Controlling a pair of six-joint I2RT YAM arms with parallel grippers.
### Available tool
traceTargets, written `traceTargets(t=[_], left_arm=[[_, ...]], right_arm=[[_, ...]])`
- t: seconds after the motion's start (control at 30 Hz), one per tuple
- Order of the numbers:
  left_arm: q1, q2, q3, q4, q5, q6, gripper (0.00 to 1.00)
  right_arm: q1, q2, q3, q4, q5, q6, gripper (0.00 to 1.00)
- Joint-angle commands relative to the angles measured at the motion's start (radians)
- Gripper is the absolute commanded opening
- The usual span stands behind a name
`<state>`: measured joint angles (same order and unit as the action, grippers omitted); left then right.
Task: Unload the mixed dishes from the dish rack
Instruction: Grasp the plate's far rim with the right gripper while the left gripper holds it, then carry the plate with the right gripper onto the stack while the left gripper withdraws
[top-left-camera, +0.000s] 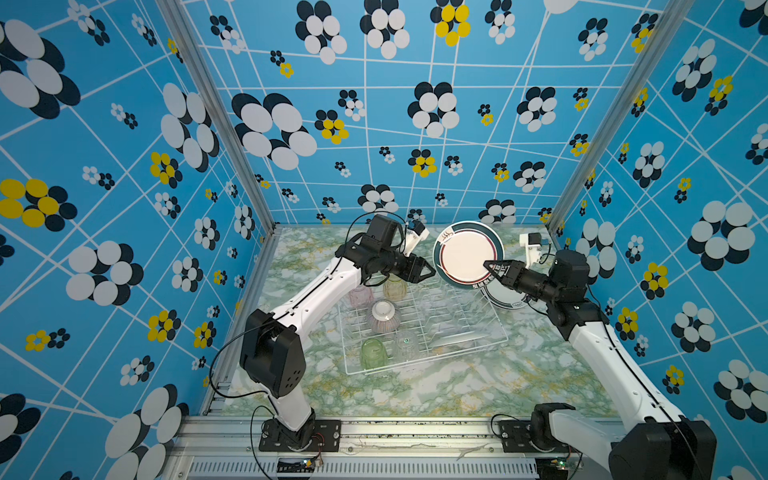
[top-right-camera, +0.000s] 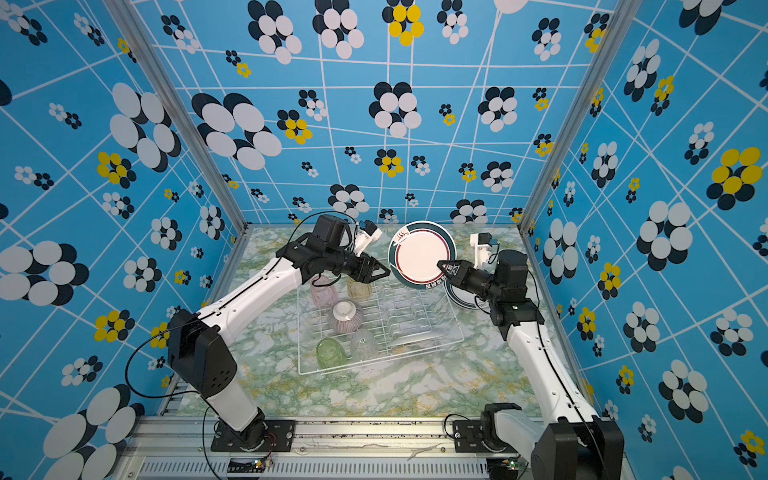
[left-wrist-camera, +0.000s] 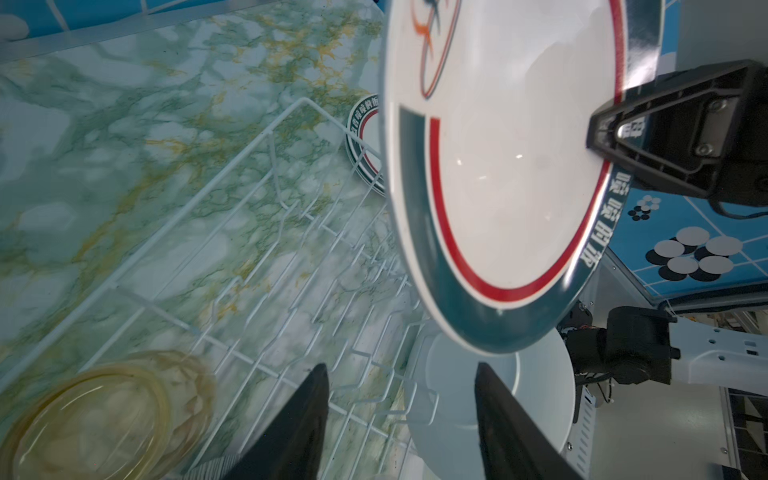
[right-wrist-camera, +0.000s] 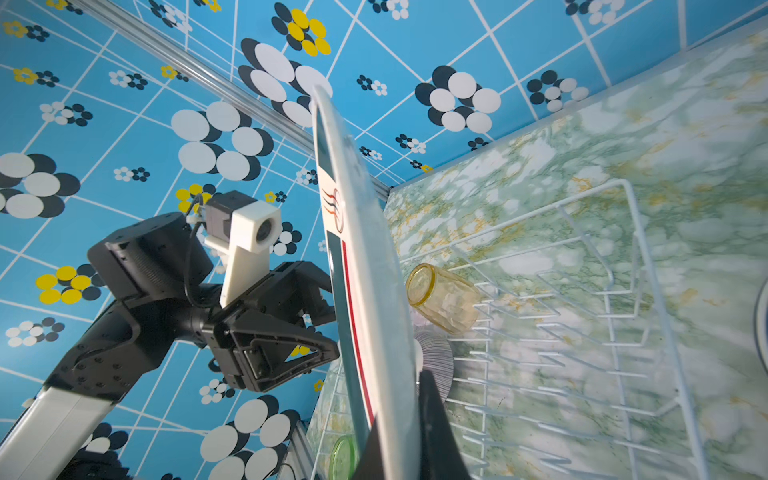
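Observation:
My right gripper (top-left-camera: 488, 265) is shut on the rim of a white, green-rimmed plate (top-left-camera: 465, 253), holding it upright above the far right corner of the dish rack (top-left-camera: 453, 309). The right wrist view shows its jaws (right-wrist-camera: 399, 399) pinching the plate (right-wrist-camera: 357, 249) edge-on. My left gripper (top-left-camera: 432, 272) hangs open just left of the plate, apart from it, with nothing between its fingers (left-wrist-camera: 401, 368). Inside the rack sit the striped bowl (top-left-camera: 383, 318), pink (top-left-camera: 360, 296), yellow (top-left-camera: 395, 289), green (top-left-camera: 374, 353) and clear (top-left-camera: 406, 344) tumblers, and another plate (top-left-camera: 455, 338).
A stack of green-rimmed plates (top-left-camera: 505, 297) lies on the marble table right of the rack, under my right wrist. Blue patterned walls close in the back and both sides. Bare table stretches in front of the rack (top-right-camera: 374, 390).

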<state>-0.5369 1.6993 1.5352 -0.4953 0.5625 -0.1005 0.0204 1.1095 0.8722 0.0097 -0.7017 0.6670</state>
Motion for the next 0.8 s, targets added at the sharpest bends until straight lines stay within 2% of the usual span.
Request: traceTargets(t=[0.0,0.17,0.37,0.57,0.77], left_arm=[[0.016,-0.064,-0.052,-0.038,-0.135,0.044,0.58],[0.058,-0.108,-0.107,-0.035,-0.208,0.026,0.59],[0.146,-0.149,-0.160,-0.029,-0.236,-0.019,0.59],[0.181,-0.195,-0.190,-0.054,-0.285,-0.010,0.59],[0.195,-0.197,-0.205,-0.054,-0.280,-0.011,0.59]], right_arm=[[-0.069,0.001,0.043,-0.027,0.089,0.001,0.00],[-0.195,0.023,0.028,-0.044,0.184,0.020,0.00],[-0.282,0.106,0.019,-0.062,0.271,0.008,0.00],[-0.353,0.189,-0.025,0.001,0.275,0.033,0.00],[-0.364,0.264,-0.055,0.034,0.271,0.041,0.00]])
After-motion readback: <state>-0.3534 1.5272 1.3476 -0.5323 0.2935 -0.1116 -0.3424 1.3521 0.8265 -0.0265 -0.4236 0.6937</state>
